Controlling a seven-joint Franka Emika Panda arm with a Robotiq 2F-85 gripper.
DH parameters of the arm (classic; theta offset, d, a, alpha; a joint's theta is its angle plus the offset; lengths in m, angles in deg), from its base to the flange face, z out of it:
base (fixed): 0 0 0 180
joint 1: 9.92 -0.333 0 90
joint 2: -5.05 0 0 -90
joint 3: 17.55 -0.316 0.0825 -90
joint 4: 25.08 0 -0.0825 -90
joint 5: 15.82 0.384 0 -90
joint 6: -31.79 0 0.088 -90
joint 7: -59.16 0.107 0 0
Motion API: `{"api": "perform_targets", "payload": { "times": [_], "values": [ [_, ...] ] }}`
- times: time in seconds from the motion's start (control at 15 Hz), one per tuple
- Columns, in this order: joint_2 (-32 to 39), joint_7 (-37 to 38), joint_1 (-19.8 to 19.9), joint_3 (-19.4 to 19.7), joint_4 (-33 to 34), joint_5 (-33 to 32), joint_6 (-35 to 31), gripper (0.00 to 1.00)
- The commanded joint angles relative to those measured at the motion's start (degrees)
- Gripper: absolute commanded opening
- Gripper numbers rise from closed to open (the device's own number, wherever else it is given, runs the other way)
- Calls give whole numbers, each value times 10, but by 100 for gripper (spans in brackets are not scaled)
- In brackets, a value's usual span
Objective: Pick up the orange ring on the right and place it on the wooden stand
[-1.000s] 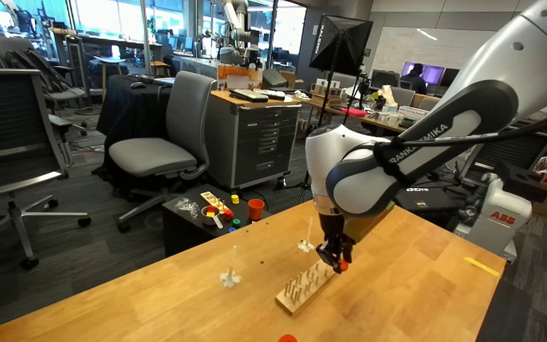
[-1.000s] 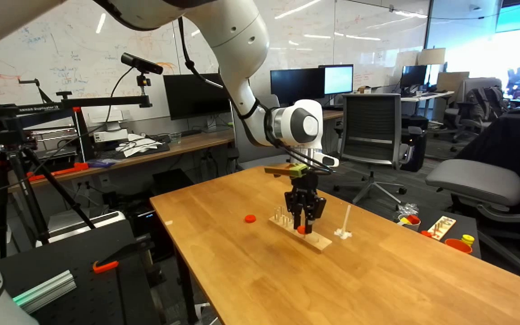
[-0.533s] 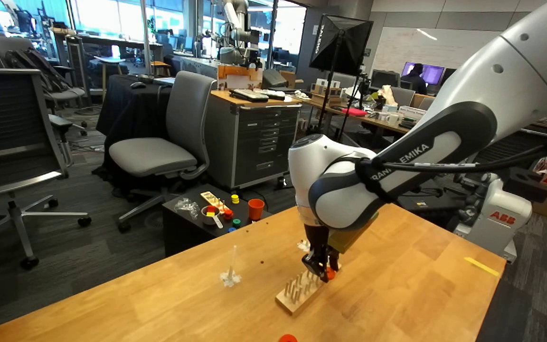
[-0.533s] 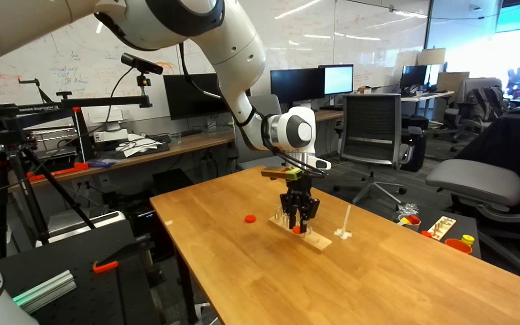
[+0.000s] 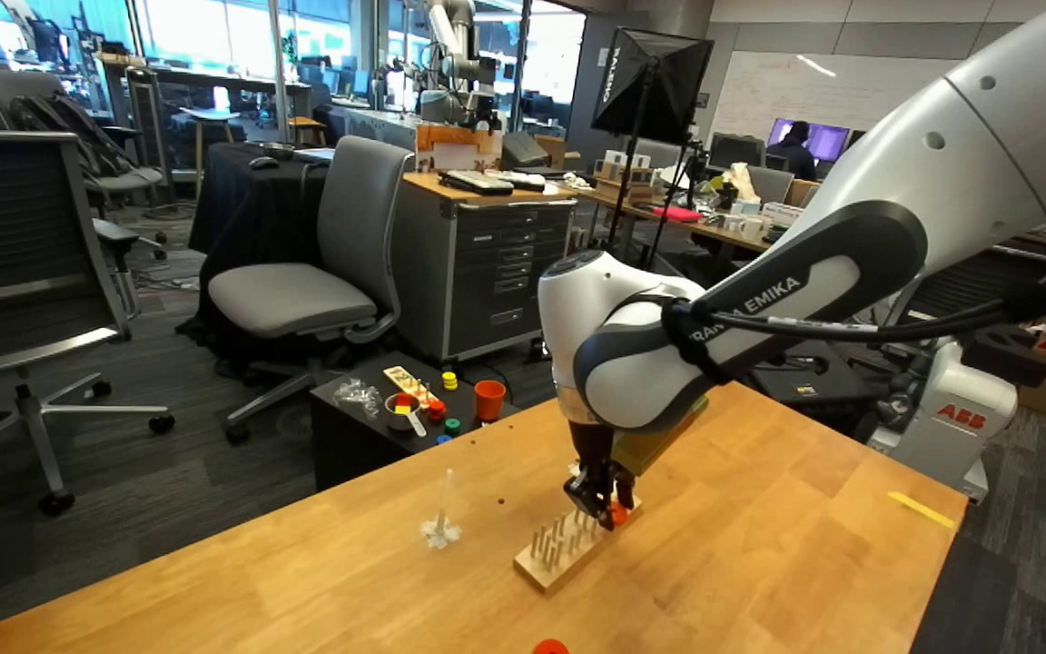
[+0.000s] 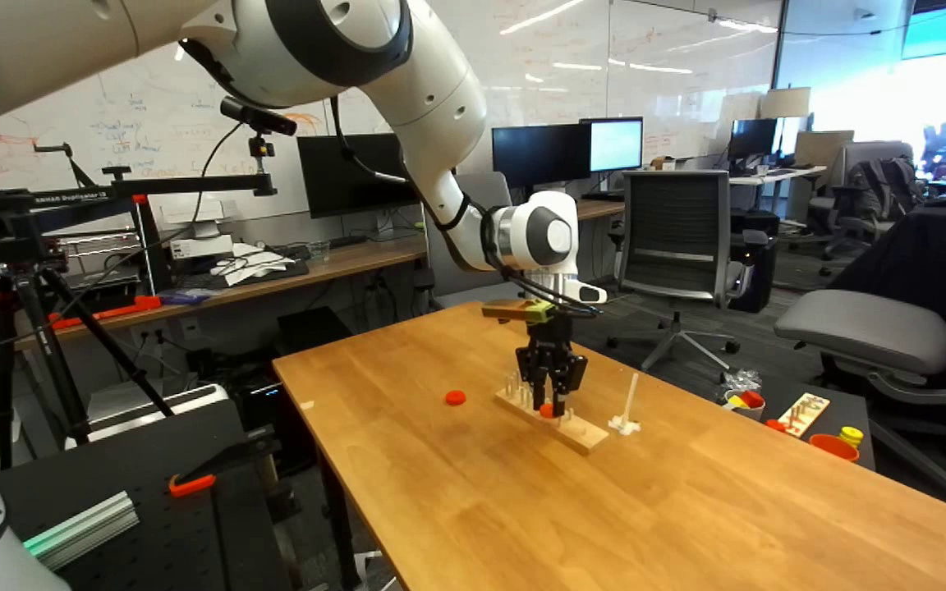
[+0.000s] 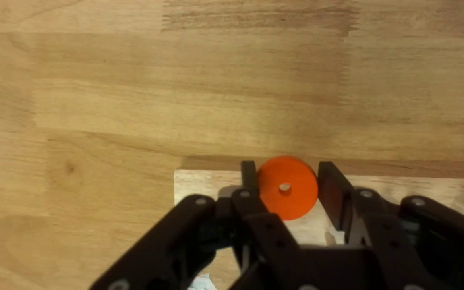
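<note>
My gripper [image 5: 616,515] is shut on the orange ring [image 7: 292,203], with a pad at each side of it in the wrist view. The ring lies flat between the pads, its centre hole facing the camera. The ring [image 6: 547,410] is over the wooden stand [image 6: 588,435], towards one end; I cannot tell whether they touch. The stand, a pale oblong base with short upright pegs, also shows in an exterior view [image 5: 534,572] and in the wrist view [image 7: 208,181]. Pegs under the ring are hidden.
A similar orange ring [image 6: 456,397] lies on the table and shows at an exterior view's lower edge [image 5: 550,647]. A thin upright rod on whitish tape [image 5: 440,513] stands on the table. A low dark table with colourful toys [image 5: 488,400] is beyond the edge.
My gripper has moved along the stand with the ring still held, leftward in an exterior view, and lower than a second ago. The stand has shifted slightly in the last half second.
</note>
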Motion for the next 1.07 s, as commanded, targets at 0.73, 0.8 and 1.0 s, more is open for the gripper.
{"api": "perform_targets", "payload": {
  "times": [0.73, 0.8, 1.0],
  "values": [
    [26, 5, 7, 4, 60, 3, 38, 17],
    [27, 6, 8, 5, 61, 3, 38, 17],
    [28, 7, 13, 5, 58, 5, 40, 17]
  ]
}}
